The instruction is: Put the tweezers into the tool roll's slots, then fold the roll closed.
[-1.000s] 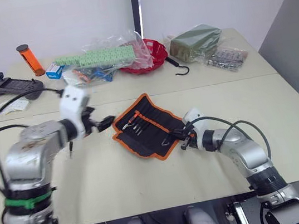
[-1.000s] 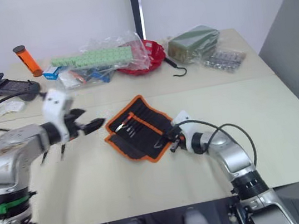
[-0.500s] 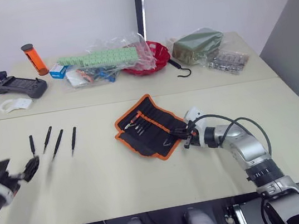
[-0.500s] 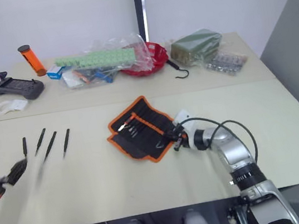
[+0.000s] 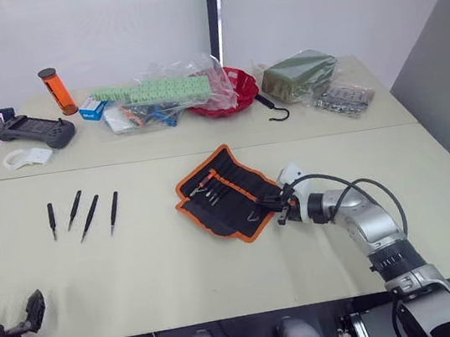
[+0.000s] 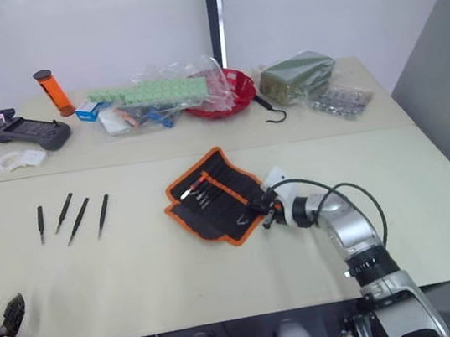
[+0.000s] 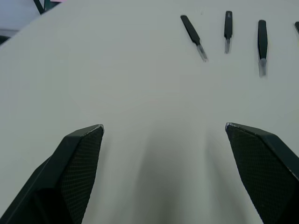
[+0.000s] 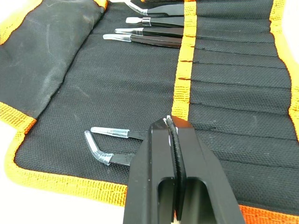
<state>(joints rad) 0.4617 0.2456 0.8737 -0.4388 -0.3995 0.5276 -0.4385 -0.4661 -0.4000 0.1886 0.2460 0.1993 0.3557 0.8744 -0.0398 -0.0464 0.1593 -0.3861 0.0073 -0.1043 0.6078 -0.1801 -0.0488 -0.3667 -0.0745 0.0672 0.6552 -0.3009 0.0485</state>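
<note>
The tool roll [image 5: 227, 192] is lying open near the middle of the worktop [image 5: 179, 260], flap spread flat, with a few slim instruments already sitting in its slots [image 8: 233, 93] towards one end and two more lying at the other end, tips poking out past the orange stripe. Four loose tweezers [image 5: 85, 216] are lying in a row well apart from the roll, towards the worktop's left edge, none of them touching another. The right tool [image 5: 280, 207] is resting at the roll's near-right edge with its fingers pressed together; they are lying over the fabric beside the orange stripe, and whether anything thin is pinched between them I cannot tell. The left tool [image 5: 32, 307] is hanging wide open and empty at the worktop's near-left corner, with the tweezers ahead of it. The risks from here look plain: the tweezers are thin and lying flat, so a wide-open tool coming down off-line may skid one aside or knock its neighbour; and the roll is light fabric, so pushing a tip into a narrow pocket may drag or bunch it unless the right tool is pinning that edge down.
</note>
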